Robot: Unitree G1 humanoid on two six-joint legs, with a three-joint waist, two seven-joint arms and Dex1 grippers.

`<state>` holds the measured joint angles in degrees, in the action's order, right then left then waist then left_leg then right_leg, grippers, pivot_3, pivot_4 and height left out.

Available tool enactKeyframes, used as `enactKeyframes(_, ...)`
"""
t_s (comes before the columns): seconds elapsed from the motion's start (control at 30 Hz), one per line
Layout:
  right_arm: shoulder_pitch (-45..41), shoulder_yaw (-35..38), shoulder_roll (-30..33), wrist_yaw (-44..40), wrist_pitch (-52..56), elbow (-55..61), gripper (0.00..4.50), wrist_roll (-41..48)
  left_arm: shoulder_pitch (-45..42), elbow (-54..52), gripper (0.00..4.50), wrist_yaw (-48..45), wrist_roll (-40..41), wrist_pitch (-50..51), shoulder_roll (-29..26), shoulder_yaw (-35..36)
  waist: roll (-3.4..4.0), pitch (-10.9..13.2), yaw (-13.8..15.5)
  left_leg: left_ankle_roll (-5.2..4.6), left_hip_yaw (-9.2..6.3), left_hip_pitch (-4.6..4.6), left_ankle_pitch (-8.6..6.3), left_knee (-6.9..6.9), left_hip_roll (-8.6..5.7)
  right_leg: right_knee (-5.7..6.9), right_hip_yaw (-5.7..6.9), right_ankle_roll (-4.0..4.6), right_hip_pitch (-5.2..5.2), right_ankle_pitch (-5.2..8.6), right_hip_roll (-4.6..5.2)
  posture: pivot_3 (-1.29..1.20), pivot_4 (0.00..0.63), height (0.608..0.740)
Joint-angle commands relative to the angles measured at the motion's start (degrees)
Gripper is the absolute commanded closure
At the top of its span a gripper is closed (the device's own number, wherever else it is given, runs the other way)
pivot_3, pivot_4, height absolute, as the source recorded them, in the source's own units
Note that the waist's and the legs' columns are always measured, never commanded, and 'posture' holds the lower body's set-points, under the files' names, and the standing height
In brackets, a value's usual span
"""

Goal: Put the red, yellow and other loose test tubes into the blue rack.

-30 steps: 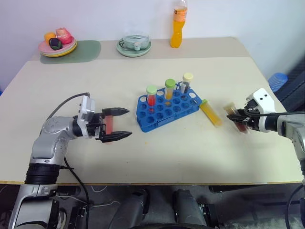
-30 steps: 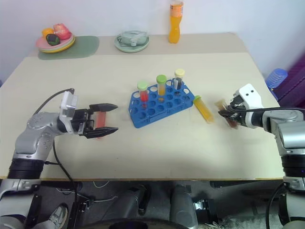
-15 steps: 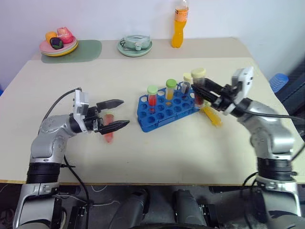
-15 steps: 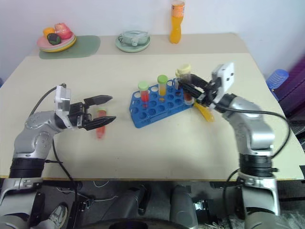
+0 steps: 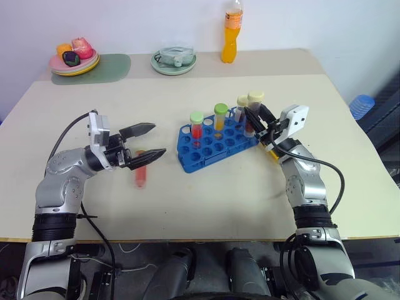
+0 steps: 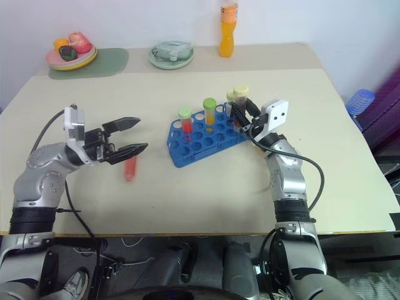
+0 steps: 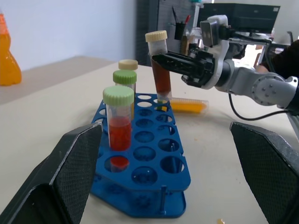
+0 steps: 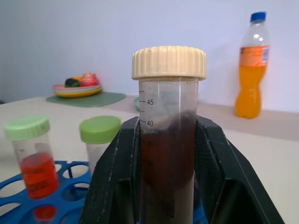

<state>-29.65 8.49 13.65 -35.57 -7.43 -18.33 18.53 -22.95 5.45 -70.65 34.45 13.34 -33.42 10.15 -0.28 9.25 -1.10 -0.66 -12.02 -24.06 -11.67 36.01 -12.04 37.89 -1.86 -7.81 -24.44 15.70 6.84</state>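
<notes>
The blue rack (image 5: 215,142) stands mid-table with a red tube, an orange tube and a grey tube upright in it. My right gripper (image 5: 255,122) is shut on the brown tube with the tan cap (image 8: 168,140), holding it upright over the rack's right end. A yellow tube (image 7: 187,106) lies on the table just right of the rack, partly behind my right arm. Left of the rack a red tube (image 5: 141,175) lies flat. My left gripper (image 5: 158,139) hovers well above it, open, holding nothing.
At the table's far edge stand an orange drink bottle (image 5: 232,37), a pale green dish (image 5: 174,60) and a plate of fruit (image 5: 75,59) on a green mat. A blue object (image 5: 362,105) sits off the table at the right.
My right arm has swung in from the right to the rack, turning the brown tube upright. My left gripper has lifted slightly off the red tube, still open.
</notes>
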Motion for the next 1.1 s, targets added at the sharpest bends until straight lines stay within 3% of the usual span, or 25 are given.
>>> enactKeyframes(0.03,-1.83,0.66,-0.35,0.42,-2.92,-0.36,3.24,0.19,-0.26,-2.26,0.0,0.62,1.12,0.24,-0.46,1.1,0.0,0.0,-0.04,0.01,0.0,0.01,0.01,-0.01,0.0,0.03,-0.02,0.0,-0.01,0.0,0.0,0.0,0.15,0.74)
enactKeyframes(0.67,-5.3,1.1,-0.76,1.27,-10.1,-13.42,3.24,-0.75,0.35,-4.5,0.0,2.17,1.2,1.38,-0.74,1.14,0.0,0.0,-0.06,0.03,0.49,0.35,0.02,-0.21,0.15,0.1,-0.58,0.01,0.01,0.0,-0.07,0.0,0.15,0.74)
enactKeyframes(1.1,-3.32,1.51,-1.68,-0.8,-10.62,-12.8,3.24,1.95,0.45,-4.77,0.0,2.24,1.19,1.54,-0.65,0.98,0.0,0.0,0.02,0.03,0.65,0.44,0.01,-0.32,0.19,0.1,-0.68,0.02,0.0,-0.01,-0.09,0.0,0.15,0.74)
